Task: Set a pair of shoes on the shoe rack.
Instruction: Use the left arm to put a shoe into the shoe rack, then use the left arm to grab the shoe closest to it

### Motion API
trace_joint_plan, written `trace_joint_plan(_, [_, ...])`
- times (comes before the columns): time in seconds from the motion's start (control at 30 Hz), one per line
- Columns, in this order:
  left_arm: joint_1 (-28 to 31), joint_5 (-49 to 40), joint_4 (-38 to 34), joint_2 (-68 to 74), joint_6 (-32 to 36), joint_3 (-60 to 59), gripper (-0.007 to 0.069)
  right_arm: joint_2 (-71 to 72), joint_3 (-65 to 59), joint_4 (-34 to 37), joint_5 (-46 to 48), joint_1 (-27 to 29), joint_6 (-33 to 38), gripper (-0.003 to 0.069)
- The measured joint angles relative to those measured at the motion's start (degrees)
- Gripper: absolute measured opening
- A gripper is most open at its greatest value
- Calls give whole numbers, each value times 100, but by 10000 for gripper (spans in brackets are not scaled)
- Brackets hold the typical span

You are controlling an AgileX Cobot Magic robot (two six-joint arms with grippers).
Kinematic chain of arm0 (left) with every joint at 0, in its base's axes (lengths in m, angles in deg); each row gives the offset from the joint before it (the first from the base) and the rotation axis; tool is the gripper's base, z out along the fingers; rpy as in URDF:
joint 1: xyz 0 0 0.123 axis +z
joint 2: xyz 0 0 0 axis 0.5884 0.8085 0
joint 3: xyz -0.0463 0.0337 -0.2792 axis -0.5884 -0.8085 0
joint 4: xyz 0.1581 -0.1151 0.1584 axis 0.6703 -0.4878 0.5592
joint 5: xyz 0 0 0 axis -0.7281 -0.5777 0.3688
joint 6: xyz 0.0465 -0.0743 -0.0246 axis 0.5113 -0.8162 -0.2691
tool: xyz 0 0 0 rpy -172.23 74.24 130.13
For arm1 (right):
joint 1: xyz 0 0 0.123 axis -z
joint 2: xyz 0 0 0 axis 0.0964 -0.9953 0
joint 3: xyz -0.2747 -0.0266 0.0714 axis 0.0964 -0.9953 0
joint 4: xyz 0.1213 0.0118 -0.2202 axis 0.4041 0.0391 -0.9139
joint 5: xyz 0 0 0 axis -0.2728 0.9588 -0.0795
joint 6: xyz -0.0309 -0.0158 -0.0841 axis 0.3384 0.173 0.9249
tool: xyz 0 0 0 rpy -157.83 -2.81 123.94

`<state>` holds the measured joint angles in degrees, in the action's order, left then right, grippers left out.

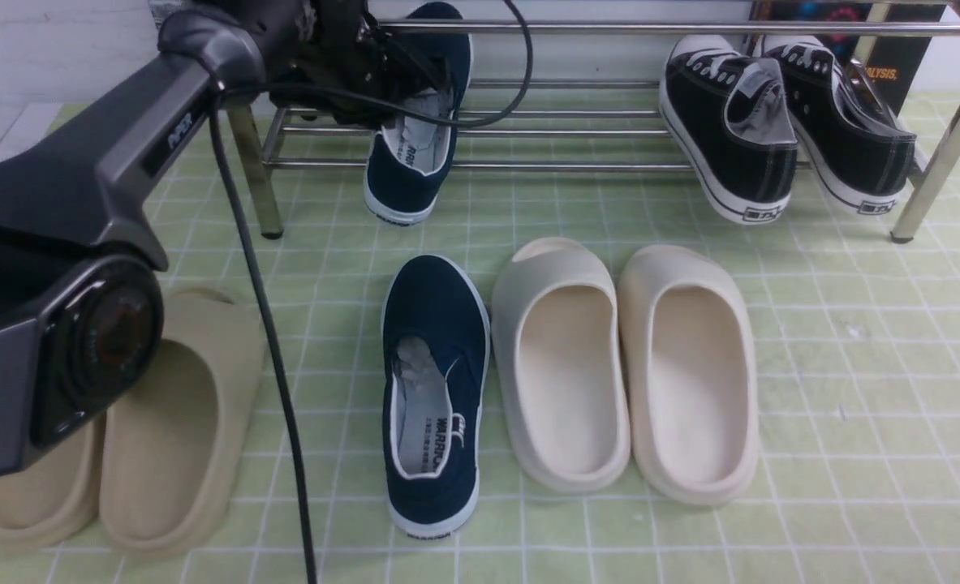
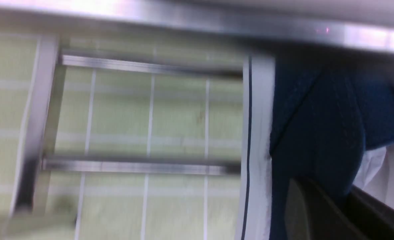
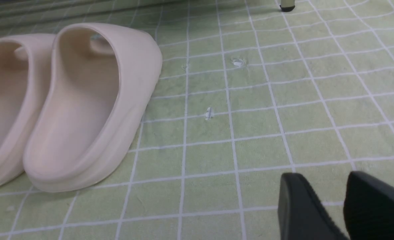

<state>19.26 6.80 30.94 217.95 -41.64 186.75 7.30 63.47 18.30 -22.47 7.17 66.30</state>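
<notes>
Left hand (image 2: 340,213): sits up at the left end of the shoe rack (image 1: 650,28), mostly hidden in the front view behind its own black housing. Pinches the canvas side wall of the first navy slip-on (image 1: 415,154); one dark finger (image 2: 306,210) presses the outside of the navy cloth. Wrist view blurred, so exact grip spot hard to read.

First navy slip-on: lies tilted on the lower chrome rods, toe up toward the back, heel hanging past the front rod low over the green checked mat (image 1: 853,365). Cannot tell whether the heel touches the mat.

Second navy slip-on (image 1: 435,389): rests flat on the mat in front of the rack, heel toward the camera, grey paper stuffed in the toe. Sits between the beige slippers (image 1: 171,422) and the cream slippers (image 1: 561,365), just beside the cream pair.

Right hand (image 3: 338,213): partly open, holding nothing, low over bare mat. Out of the front view. Well apart from both navy shoes, near the cream pair.

Black lace-up sneakers (image 1: 731,122): lean on the rack's right half, toes up, heels over the front rod.

Black cable (image 1: 260,308): drops from the left arm across the mat.
</notes>
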Motion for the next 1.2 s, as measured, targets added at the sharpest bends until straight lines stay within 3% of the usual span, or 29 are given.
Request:
trace_joint_plan(0.2, [0,486,47,93,6,12,20,0,0,0,0,0,0,239])
trace_joint_plan(0.27, [0,543,47,93,6,12,56,0,0,0,0,0,0,239])
trace_joint_plan(0.33, [0,598,47,93,6,12,115,0,0,0,0,0,0,239])
trace_joint_plan(0.43, [0,694,80,88,6,43,261,0,0,0,0,0,0,239])
trace_joint_plan(0.5, [6,694,86,88,6,57,297,0,0,0,0,0,0,239])
trace_joint_plan(0.53, [7,636,86,82,6,71,363,0,0,0,0,0,0,239])
trace_joint_plan(0.6, [7,405,79,25,0,77,410,0,0,0,0,0,0,239])
trace_joint_plan(0.8, [-6,-744,13,-460,24,77,430,0,0,0,0,0,0,239])
trace_joint_plan(0.93, [-6,-2140,90,-1329,532,88,430,0,0,2,0,0,0,239])
trace_joint_plan(1.2, [-6,-2459,-199,-2770,719,-940,430,0,0,2,0,0,0,239])
